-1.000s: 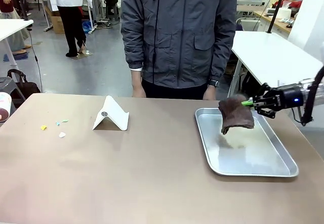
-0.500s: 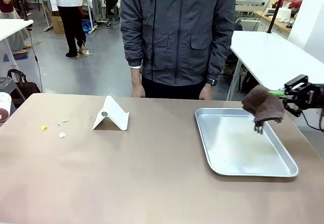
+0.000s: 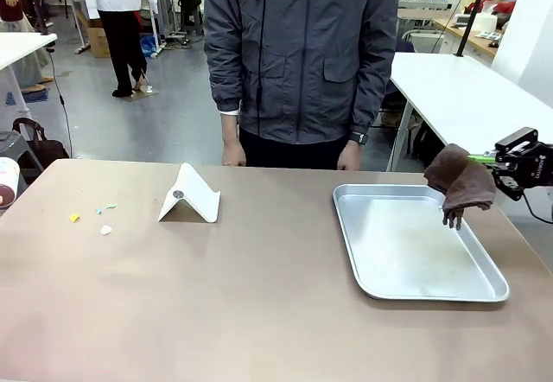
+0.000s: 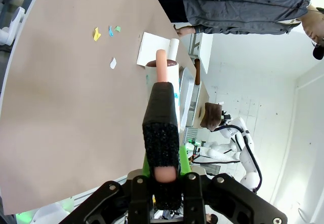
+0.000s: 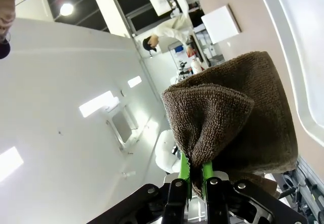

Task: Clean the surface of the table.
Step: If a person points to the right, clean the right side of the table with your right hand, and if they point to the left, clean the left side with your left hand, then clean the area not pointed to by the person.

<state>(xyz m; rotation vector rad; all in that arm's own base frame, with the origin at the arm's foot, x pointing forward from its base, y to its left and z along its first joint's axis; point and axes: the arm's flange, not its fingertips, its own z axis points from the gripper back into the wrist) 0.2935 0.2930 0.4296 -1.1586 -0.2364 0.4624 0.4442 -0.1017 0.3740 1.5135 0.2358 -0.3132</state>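
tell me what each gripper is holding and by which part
Right gripper: the brown terry cloth, pinched at a bunched fold between its fingers, the rest hanging. Left gripper: a roller-like tool with a pinkish rod, held by its black textured handle.

Smooth matt tan table [image 3: 259,313], shiny metal tray [image 3: 406,257], rough brown terry cloth [image 3: 462,183].

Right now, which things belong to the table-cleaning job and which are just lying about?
Job: table; paper scraps; brown cloth in right gripper; black-handled tool in left gripper.
Lying about, probably: white folded stand; metal tray.
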